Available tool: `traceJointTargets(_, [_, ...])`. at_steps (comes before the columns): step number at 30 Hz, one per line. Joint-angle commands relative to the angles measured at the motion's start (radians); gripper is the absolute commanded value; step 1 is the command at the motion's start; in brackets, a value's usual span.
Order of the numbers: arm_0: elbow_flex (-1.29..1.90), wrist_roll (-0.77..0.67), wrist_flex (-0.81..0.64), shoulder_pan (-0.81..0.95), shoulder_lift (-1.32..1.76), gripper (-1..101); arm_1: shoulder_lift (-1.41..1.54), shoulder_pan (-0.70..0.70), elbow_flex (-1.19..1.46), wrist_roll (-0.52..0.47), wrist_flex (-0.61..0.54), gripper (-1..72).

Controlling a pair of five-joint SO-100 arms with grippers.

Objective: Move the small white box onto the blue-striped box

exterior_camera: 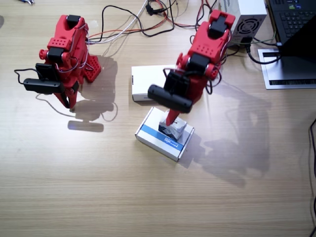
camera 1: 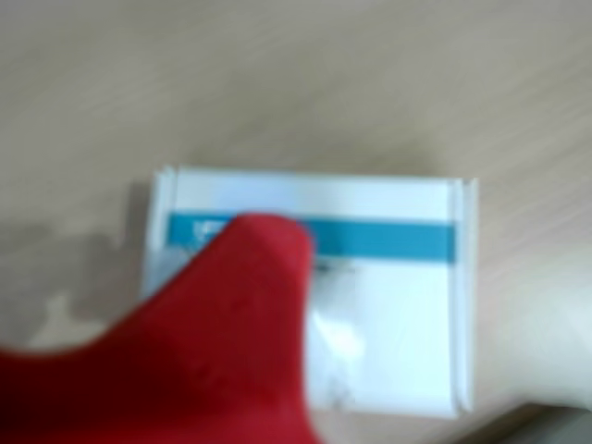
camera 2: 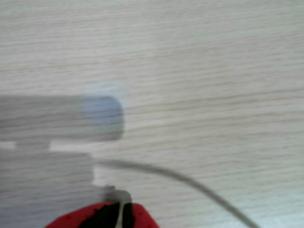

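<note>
- Your right gripper (exterior_camera: 69,101) hangs over bare table, well apart from the boxes; I cannot tell its finger spread.
- Your left gripper (exterior_camera: 172,122) is down, its grip unclear, at the small white box (exterior_camera: 173,128), which sits under its fingertips atop the blue-striped box (exterior_camera: 164,134).
- Lifting before the fingers are clear could drag the box off.

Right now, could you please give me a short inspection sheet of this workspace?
Surface: wooden table, bare in front.
Job's things: small white box sits on blue-striped box.
Clutter: plain white box behind.
Grippers: left gripper down at the small white box, grip unclear; right gripper idle above the table, jaws unclear.
Cables: loose wires at the far edge.
Surroundings: power supply, laptop.
</note>
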Motion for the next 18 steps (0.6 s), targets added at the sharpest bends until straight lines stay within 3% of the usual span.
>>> traceJointTargets(1, [0.135, 0.026, -0.072, 0.037, 0.133, 35, 0.026, 0.021, -0.011, -0.014, 0.014, 0.2])
traceJointTargets(3, [0.209, 0.069, -0.147, 0.031, 0.160, 27, 0.026, 0.018, -0.011, -0.011, 0.015, 0.2])
traceJointTargets(4, [0.221, 0.120, -0.170, 0.035, 0.155, 7, 0.026, 0.017, -0.011, -0.009, 0.015, 0.2])
traceJointTargets(5, [0.198, 0.140, -0.169, 0.035, 0.120, 0, 0.026, 0.017, -0.011, -0.009, 0.015, 0.2])
traceJointTargets(12, [-0.084, 0.109, -0.074, 0.020, -0.014, 0, 0.026, 0.015, -0.011, -0.009, 0.015, 0.3])
traceJointTargets(18, [-0.117, 0.118, -0.078, 0.029, -0.107, 0, 0.026, 0.017, -0.011, -0.009, 0.015, 0.3])
